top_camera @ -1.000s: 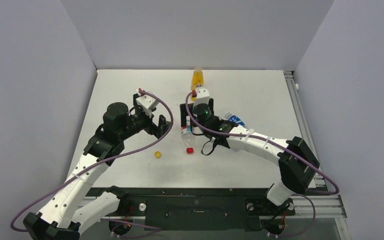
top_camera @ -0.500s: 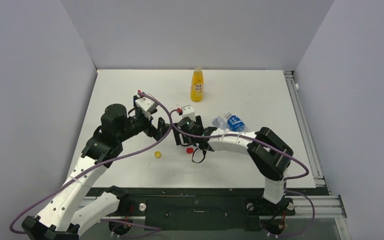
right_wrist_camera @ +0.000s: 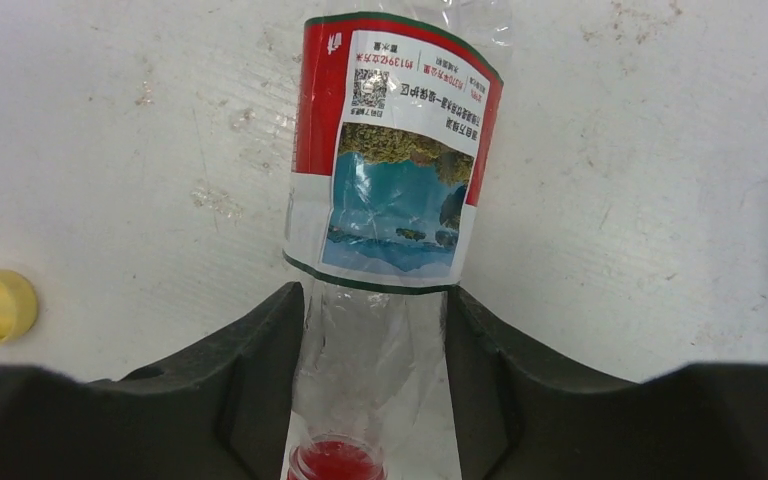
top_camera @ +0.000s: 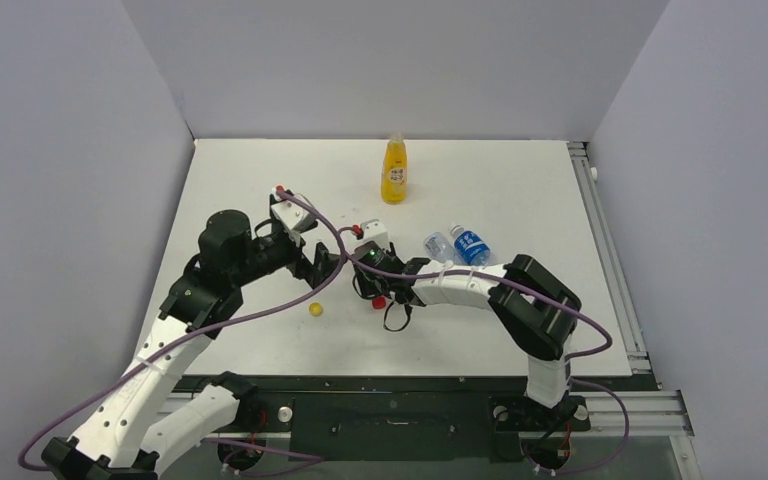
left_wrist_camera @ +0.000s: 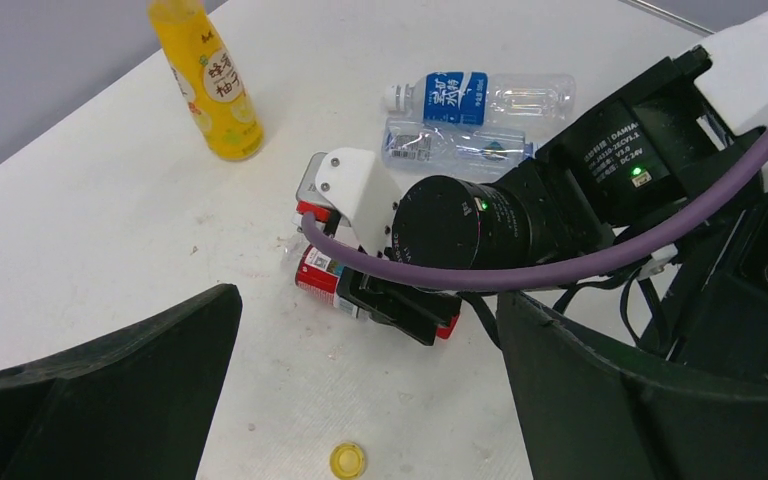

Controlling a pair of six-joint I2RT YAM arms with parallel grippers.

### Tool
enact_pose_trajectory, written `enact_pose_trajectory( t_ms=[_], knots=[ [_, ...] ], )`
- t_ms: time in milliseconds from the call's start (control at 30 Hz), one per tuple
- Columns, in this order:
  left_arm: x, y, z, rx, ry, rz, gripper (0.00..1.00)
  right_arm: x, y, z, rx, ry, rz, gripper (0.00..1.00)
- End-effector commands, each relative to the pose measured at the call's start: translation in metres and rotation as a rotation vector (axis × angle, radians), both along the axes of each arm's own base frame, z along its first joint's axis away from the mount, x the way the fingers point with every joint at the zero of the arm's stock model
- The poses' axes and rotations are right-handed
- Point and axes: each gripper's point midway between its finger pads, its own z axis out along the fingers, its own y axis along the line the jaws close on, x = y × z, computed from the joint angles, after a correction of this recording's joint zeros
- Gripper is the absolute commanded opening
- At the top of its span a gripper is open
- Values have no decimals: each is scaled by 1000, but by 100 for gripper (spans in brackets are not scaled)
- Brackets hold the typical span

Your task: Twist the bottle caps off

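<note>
Right gripper [right_wrist_camera: 375, 295] dropped low; jaws narrowed onto red-label bottle [right_wrist_camera: 395, 150] just beside red cap [right_wrist_camera: 335, 465]. Bottle held; cap not yet unscrewed. Left gripper [left_wrist_camera: 368, 298] near bottle: fully spread, empty.

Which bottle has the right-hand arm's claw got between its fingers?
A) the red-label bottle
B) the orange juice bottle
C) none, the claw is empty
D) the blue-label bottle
A: in the right wrist view the right gripper has a finger pressed against each side of the red-label bottle, on its clear shoulder close to the red cap.
</note>
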Motion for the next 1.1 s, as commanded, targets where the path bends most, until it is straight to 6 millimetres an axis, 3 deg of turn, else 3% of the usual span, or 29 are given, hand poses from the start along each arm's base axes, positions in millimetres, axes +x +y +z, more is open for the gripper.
enact_pose_trajectory(
  t_ms=[0,267,533,800,1067],
  knots=[
    [-8,-5,36,-15,-163,-90,97,-5,4,55,77,-49,47,35],
    [-32,-3,16,229,-480,-323,97,-58,23,168,398,67,370,35],
    [-62,-4,6,419,-872,-538,97,-103,34,249,619,131,581,35],
    [-68,-7,0,545,-1137,-625,97,-130,47,285,677,180,690,37],
    [-63,-14,12,529,-1138,-609,98,-141,62,279,556,207,728,37]
  ],
)
